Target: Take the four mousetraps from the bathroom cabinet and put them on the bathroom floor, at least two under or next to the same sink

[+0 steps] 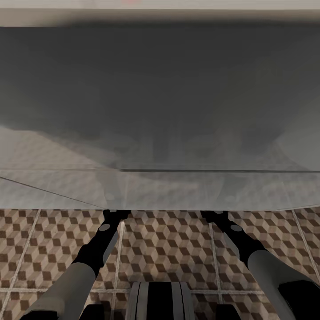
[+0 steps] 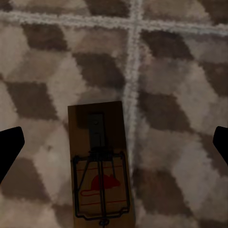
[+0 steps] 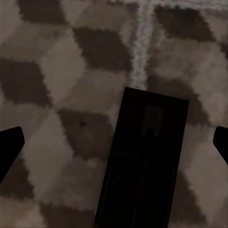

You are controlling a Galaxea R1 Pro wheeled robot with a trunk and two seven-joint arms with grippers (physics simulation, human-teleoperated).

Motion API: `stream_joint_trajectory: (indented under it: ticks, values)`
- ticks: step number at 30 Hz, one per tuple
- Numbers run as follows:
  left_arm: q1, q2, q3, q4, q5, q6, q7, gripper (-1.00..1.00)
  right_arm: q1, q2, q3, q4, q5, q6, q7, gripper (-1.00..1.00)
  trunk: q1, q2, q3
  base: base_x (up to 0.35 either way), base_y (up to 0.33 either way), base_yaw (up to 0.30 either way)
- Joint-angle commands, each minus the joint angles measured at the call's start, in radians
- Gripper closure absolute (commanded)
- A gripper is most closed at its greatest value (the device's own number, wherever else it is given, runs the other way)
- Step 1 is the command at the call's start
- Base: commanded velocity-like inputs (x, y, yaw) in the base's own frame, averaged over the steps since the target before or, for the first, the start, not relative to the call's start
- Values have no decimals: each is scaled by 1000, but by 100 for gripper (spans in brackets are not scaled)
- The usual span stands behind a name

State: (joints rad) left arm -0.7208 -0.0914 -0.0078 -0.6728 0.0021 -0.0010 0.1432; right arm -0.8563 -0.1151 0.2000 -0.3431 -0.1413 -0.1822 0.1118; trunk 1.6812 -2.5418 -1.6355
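Left wrist view: flat brown wooden mousetrap (image 2: 100, 166) lies on cube-patterned tile floor (image 2: 180, 95) between spread fingers (image 2: 9, 147); right gripper's fingers (image 3: 9, 145) likewise apart over a darker mousetrap (image 3: 145, 166)

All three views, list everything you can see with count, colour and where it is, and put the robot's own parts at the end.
Mousetraps: two; one brown wood with a red mouse print and wire bar, lying flat on the tiles between the left gripper's fingers; one in dark shadow, flat on the tiles between the right gripper's fingers.
Bathroom floor: one, brown, beige and grey cube-pattern tiles with pale grout, lower part of the head view.
Grey-white glossy surface: one, upper part of the head view, directly ahead; what it is cannot be told.
Left gripper: black, open, over a trap.
Right gripper: black, open, over a trap.
Arms: two, black and grey.
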Motion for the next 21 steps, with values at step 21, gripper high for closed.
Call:
stream_joint_trajectory:
  ticks: [21]
  values:
    - [0, -1, 2, 1, -1, -1, 5, -100, -1, -1, 6, 1, -11, -4, 3, -100, 0, 0, 0, -140, 0, 0]
